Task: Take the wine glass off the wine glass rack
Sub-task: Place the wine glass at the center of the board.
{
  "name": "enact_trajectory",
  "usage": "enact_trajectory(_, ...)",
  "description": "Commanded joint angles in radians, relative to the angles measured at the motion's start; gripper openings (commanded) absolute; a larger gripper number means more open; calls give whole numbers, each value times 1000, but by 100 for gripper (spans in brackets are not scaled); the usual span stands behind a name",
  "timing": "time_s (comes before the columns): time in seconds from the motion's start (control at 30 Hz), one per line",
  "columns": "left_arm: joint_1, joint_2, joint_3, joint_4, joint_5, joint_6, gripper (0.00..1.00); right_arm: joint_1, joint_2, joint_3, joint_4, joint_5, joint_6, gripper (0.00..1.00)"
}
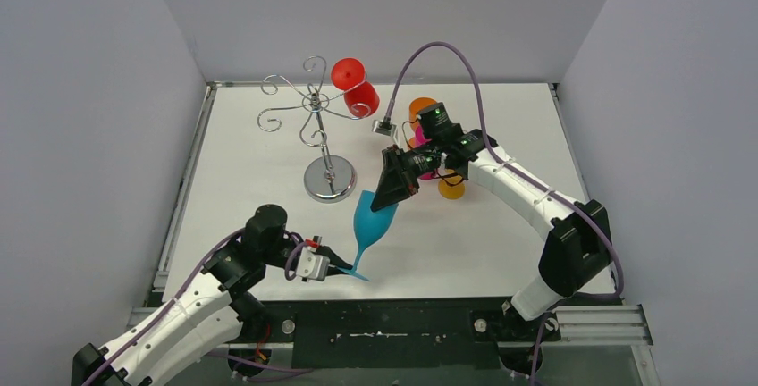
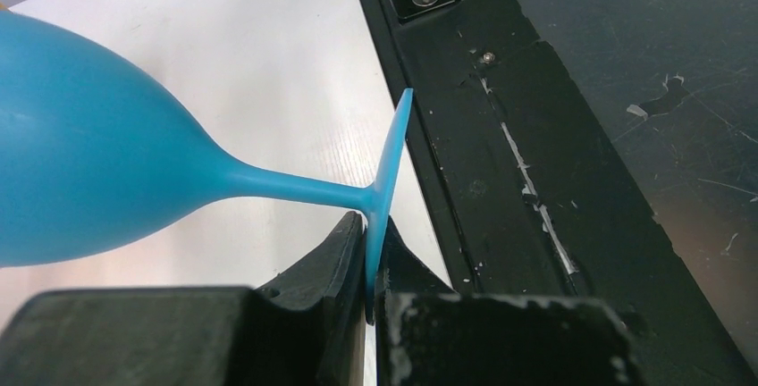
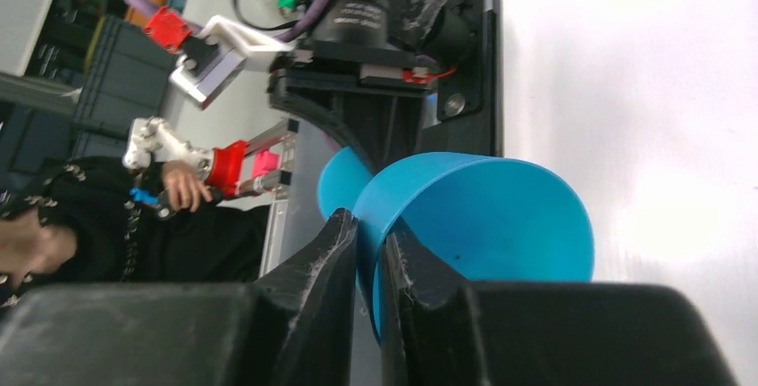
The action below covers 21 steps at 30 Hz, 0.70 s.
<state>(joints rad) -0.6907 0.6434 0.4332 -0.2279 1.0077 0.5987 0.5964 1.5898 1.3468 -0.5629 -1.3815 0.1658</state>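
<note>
The silver wire wine glass rack stands at the back left on its round base. A red wine glass hangs from one of its right arms. A blue wine glass is off the rack, tilted in the air over the table in front of the base. My left gripper is shut on its foot, as the left wrist view shows, with the blue bowl at left. My right gripper is shut on the bowl's rim, one finger inside and one outside.
Orange glasses and a pink one stand on the table behind my right wrist. The table's black front rail lies just below the blue glass's foot. Grey walls close in the left, right and back.
</note>
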Motion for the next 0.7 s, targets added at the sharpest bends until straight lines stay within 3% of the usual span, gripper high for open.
enact_trajectory(0.0,7,-6,0,23,53,-6,0,-2,-11,29,17,-37,-8,6)
enact_trajectory(0.17,8,-17,-6,28,40,-11,0,-2,-32,-4,80,-5,43,0)
enact_trajectory(0.67,15,-107,-37,157,-4,-173,43,0,-135,-149,326,133,202,0)
